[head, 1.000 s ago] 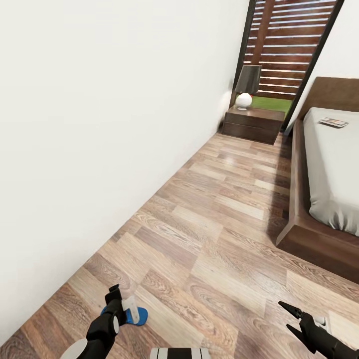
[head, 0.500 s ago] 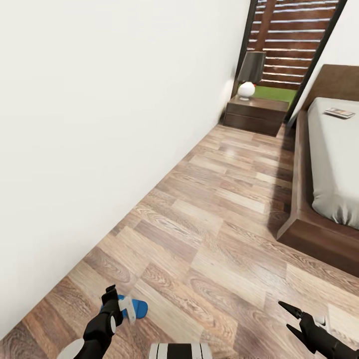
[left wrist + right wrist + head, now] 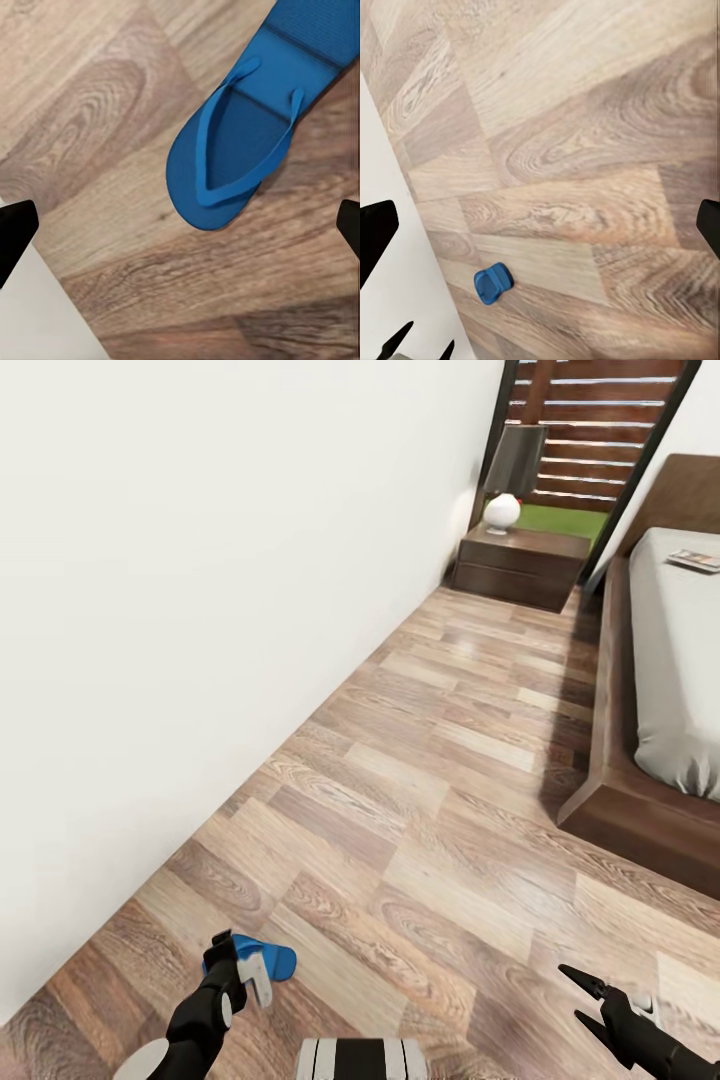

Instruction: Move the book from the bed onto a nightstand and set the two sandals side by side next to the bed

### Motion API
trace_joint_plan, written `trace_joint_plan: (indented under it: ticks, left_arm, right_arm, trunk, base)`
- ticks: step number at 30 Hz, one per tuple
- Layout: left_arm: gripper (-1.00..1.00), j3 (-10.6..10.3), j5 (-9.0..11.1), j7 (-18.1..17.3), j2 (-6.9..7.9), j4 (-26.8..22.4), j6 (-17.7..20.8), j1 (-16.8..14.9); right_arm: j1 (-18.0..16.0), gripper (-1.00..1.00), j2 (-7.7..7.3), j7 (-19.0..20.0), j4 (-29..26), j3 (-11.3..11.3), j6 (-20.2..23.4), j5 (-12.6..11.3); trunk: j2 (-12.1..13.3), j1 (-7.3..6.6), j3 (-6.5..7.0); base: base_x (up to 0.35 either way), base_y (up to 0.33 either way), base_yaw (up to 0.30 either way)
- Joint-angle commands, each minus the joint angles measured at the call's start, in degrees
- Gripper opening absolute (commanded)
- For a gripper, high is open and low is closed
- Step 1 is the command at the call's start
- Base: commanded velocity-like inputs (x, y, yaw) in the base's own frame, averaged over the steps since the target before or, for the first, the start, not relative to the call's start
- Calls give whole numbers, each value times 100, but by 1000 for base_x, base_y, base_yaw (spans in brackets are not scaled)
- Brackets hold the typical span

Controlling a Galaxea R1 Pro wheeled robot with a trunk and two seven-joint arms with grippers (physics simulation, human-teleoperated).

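Observation:
One bright blue sandal (image 3: 268, 961) lies flat on the wood floor close to the white wall. My left gripper (image 3: 222, 952) hangs just above and beside it. In the left wrist view the sandal (image 3: 238, 142) lies strap up, and the open left gripper (image 3: 182, 229) has its toe end between the fingertips, apart from both. My right gripper (image 3: 573, 992) is open over bare floor, holding nothing; its wrist view shows the sandal (image 3: 493, 283) far off. The book (image 3: 697, 560) lies on the bed (image 3: 672, 690). The nightstand (image 3: 520, 567) stands beyond it. The second sandal is out of view.
A lamp (image 3: 510, 475) with a dark shade and white base stands on the nightstand. A slatted wooden screen (image 3: 600, 430) is behind it. The white wall (image 3: 200, 610) runs along the left, and the bed's dark frame (image 3: 625, 815) borders the floor strip on the right.
The whole picture has shifted, so the camera has moved: nightstand and bed now sit further right and the sandal higher in the frame. Both arms keep the same pose.

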Motion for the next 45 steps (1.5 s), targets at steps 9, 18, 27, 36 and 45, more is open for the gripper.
trace_joint_plan:
  ticks: [9,18,27,36,45]
  left_arm:
    - [100,-21,-64,-40,2,-17,26,-2]
    - [100,-22,-67,-39,-3,-55,33,-2]
    - [100,-22,-68,-39,-3,-63,34,-2]
    - [100,-22,-68,-39,-3,-69,34,-2]
    - [100,-22,-68,-39,-3,-113,34,-2]
  right_arm:
    - [-5,100,1,8,1,-12,36,-11]
    - [-5,100,1,8,1,-11,36,-11]
    - [-5,100,1,8,1,-12,36,-11]
    - [-6,100,1,8,1,-12,36,-11]
    - [-5,100,1,8,1,-12,36,-11]
  trunk:
    - [-14,22,-204]
    - [-17,27,-249]
    - [-17,27,-249]
    - [-17,27,-249]
    - [-17,27,-249]
  base:
    - [0,0,0]
    - [0,0,0]
    - [73,0,0]
    - [126,0,0]
    - [14,0,0]
